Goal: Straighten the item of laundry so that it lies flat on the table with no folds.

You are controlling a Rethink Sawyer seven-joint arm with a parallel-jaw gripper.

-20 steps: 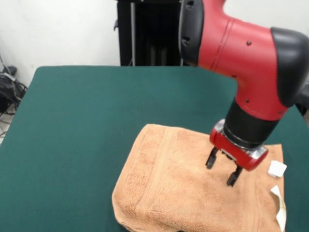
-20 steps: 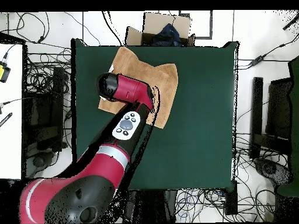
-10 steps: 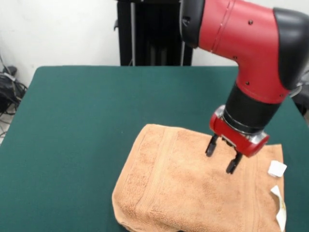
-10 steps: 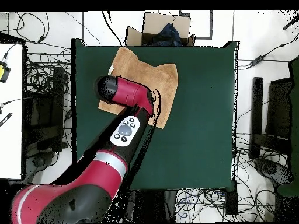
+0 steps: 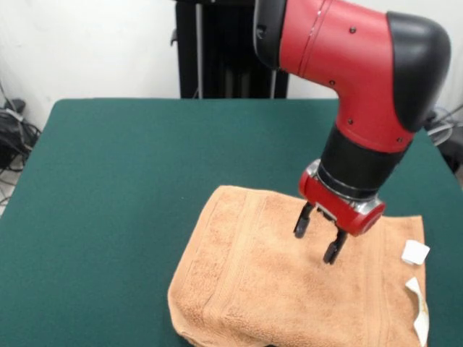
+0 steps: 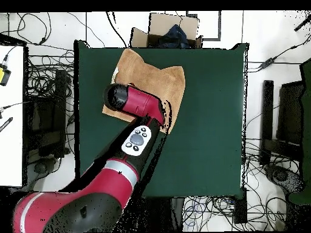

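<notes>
Front view, item one: towel [image 5: 275, 289], orange-tan terry cloth, lying on dark green worktop [image 5: 130, 181] toward near right part, rumpled rather than flat, left and near edges rolled over into thick fold, woven border bands running along left side, two small white tags [image 5: 415, 252] at right edge. Item two: end effector [image 5: 316, 236], red and black, hanging over middle of towel, two dark fingers [image 5: 301, 220] spread apart, gripping nothing, tips just above cloth or barely touching, contact not clear. Overhead view: same towel [image 6: 173, 85] near worktop [image 6: 206, 133] edge farthest from robot base, partly hidden under red arm [image 6: 136, 103]; cardboard box [image 6: 167, 30] beyond that edge; cables across surrounding floor.
</notes>
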